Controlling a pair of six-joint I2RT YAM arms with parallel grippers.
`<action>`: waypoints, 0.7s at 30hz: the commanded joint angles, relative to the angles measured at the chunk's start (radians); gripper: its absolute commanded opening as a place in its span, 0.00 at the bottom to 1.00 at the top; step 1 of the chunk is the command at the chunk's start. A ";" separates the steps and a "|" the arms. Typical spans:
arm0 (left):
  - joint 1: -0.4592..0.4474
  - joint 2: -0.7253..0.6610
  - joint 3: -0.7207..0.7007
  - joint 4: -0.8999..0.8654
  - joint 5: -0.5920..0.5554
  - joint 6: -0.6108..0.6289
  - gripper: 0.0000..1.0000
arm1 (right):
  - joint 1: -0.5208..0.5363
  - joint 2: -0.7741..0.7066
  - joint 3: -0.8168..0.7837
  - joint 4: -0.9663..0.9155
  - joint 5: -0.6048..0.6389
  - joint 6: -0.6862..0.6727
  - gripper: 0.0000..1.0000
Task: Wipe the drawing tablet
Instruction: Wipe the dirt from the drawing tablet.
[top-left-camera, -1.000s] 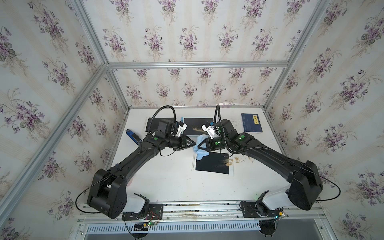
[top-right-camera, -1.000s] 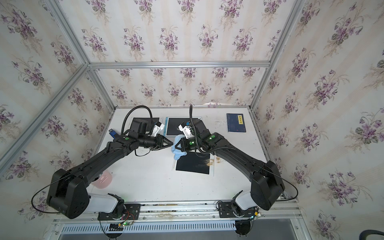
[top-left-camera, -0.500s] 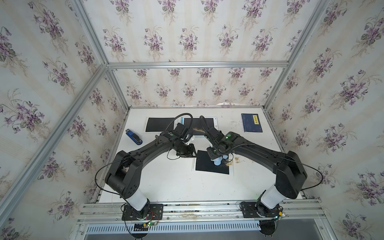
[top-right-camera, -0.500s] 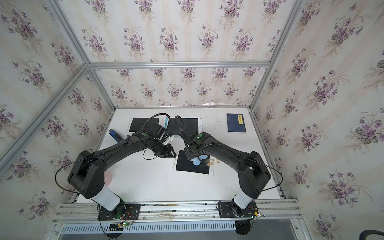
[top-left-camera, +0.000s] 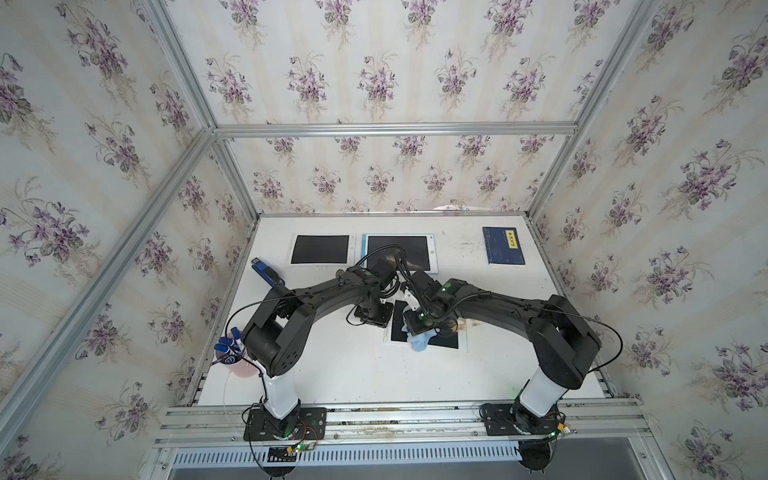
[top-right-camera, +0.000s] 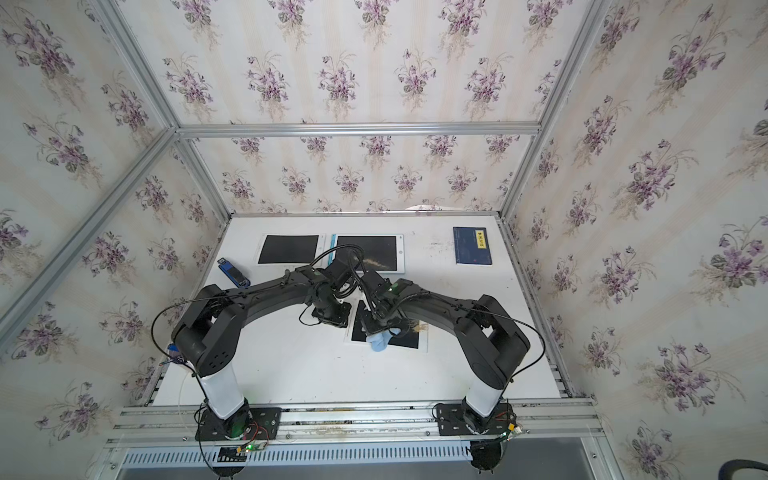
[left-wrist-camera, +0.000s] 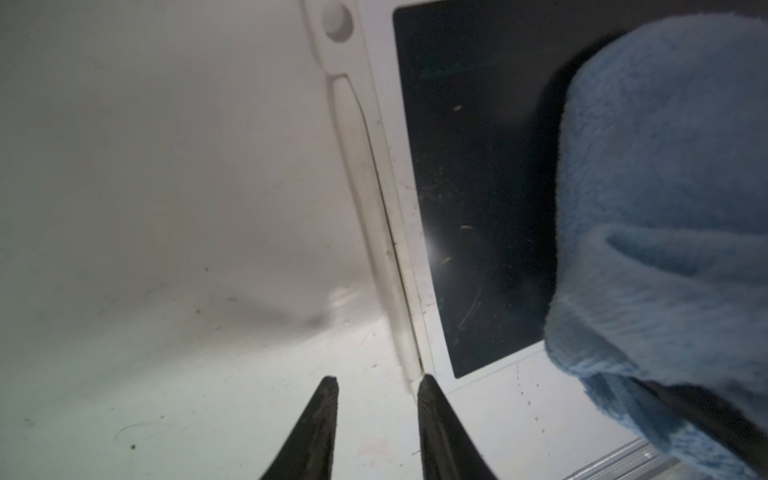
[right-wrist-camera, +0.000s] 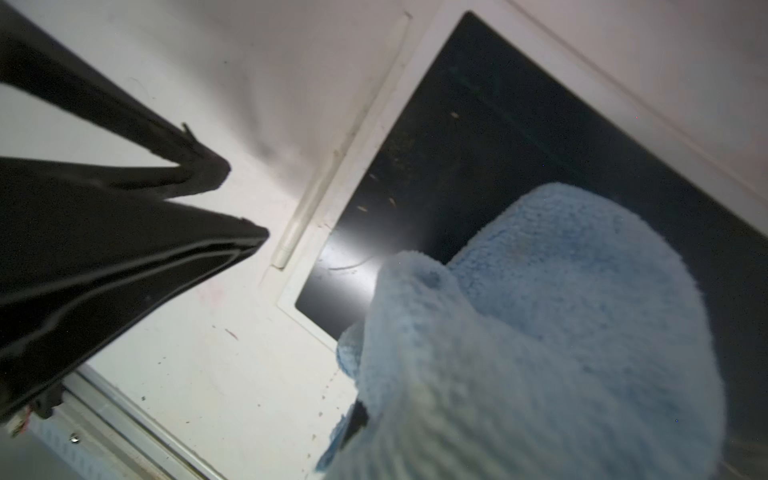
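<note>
Drawing tablet (top-left-camera: 446, 341) under cloth (top-left-camera: 419, 343) at table (top-left-camera: 332, 374) centre

Thin, rigid slab with a glossy black screen and white bezel, likely light and prone to sliding; steady it by the bezel. Right gripper (top-left-camera: 417, 331) pinches the fluffy blue cloth at its 7 o'clock corner. Left gripper (left-wrist-camera: 377, 380), slightly spread and empty, sits at the 9 o'clock edge.

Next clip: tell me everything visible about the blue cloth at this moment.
The blue cloth is pale blue, fluffy and looped like microfibre, with no obvious stains. It is bunched into a rounded wad with folds and a loose edge, clamped in the shut right pincer, whose dark fingers are mostly buried in it. It sits over the front corner of the nearest drawing tablet, on the left arm's side, against or just above the black screen, spilling past the white frame.
</note>
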 joint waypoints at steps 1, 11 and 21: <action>0.003 -0.012 -0.011 0.005 -0.051 -0.017 0.35 | 0.001 -0.008 -0.011 0.193 -0.134 0.067 0.00; 0.049 -0.107 -0.088 -0.003 -0.067 -0.019 0.35 | -0.016 0.153 0.152 0.097 -0.018 0.076 0.00; 0.168 -0.288 -0.155 -0.009 -0.081 -0.031 0.35 | 0.038 0.178 0.122 0.444 -0.696 0.158 0.00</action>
